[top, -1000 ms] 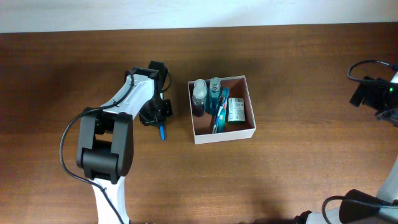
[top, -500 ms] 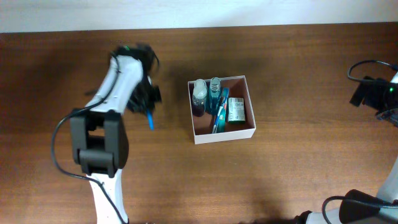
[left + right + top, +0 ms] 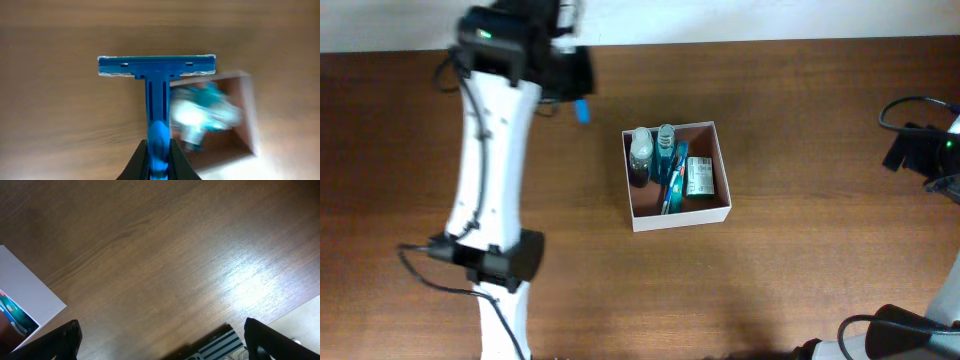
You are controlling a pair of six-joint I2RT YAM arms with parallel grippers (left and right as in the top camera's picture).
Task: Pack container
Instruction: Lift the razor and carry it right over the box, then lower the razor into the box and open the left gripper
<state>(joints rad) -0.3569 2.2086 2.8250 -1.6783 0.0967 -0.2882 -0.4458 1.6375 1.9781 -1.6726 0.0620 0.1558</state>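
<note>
Op: Left tool, what's in it?
Obs: Your left gripper (image 3: 159, 152) is pinched tight on the handle end of a blue razor (image 3: 156, 95), head outward. It hangs above bare table (image 3: 770, 290), about 10 o'clock from the container (image 3: 681, 214).
Op: And the container?
Obs: Mid-table, a touch toward 3 o'clock. Two bottles (image 3: 640, 155) crowd its 12 o'clock wall, a blue toothbrush (image 3: 670, 190) runs down the middle, a packet (image 3: 698, 177) lies at the 3 o'clock side. Free floor looks to be the 7 o'clock corner, though the wrist view is smeared and I can't swear to it.
Op: Right side?
Obs: Your right gripper (image 3: 161, 325) stands wide, nothing in it, at the table's 3 o'clock edge, well apart from the container.
Op: Risks?
Obs: The razor's head is broad and you grip only the tail, so it may twist. Come in low and the head clips the white wall or a bottle cap; light cardboard would likely skid. Release high and it may bounce out.
</note>
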